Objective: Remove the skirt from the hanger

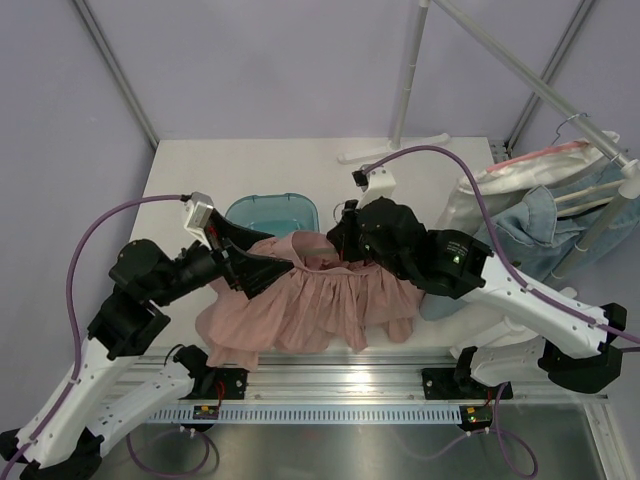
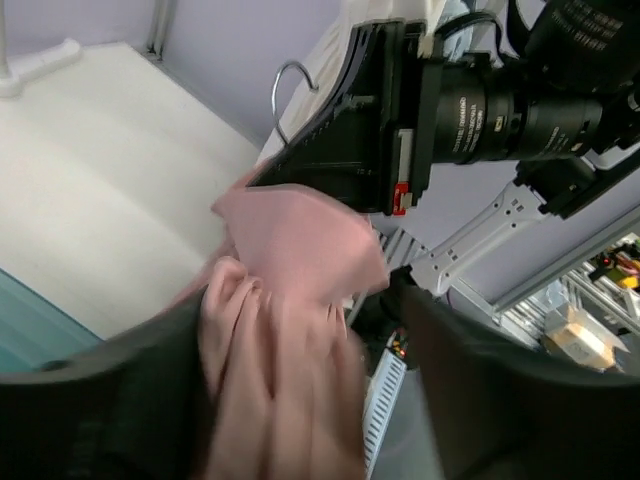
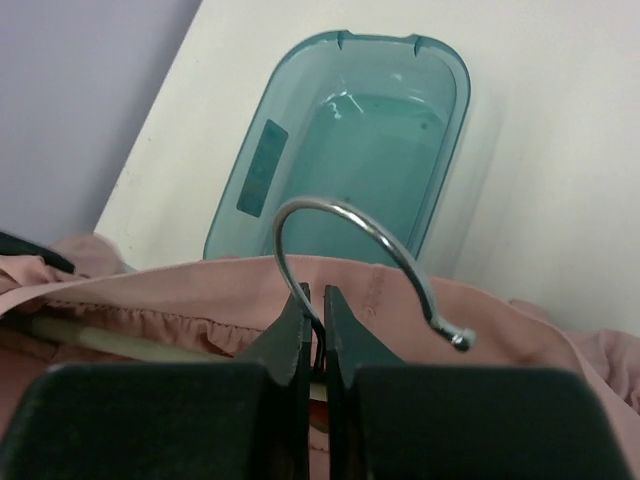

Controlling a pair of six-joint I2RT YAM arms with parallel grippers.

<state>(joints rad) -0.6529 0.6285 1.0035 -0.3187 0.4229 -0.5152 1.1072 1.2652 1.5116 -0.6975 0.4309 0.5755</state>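
So the right gripper (image 3: 313, 300) is clamped tight on the hanger (image 3: 330, 203) at its hook stem, and the rest of it is buried under the pink skirt (image 3: 180, 285). The left gripper (image 2: 300, 400) is blurry but spread wide, with the skirt bunched loose between its fingers. The skirt lies on the table (image 1: 250, 165) by the teal tub (image 1: 272, 212).

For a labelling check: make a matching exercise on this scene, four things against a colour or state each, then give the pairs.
1 skirt
2 tub
3 hanger hook
4 left gripper

A silver
B open
C pink
D teal

Pairs: 1-C, 2-D, 3-A, 4-B.
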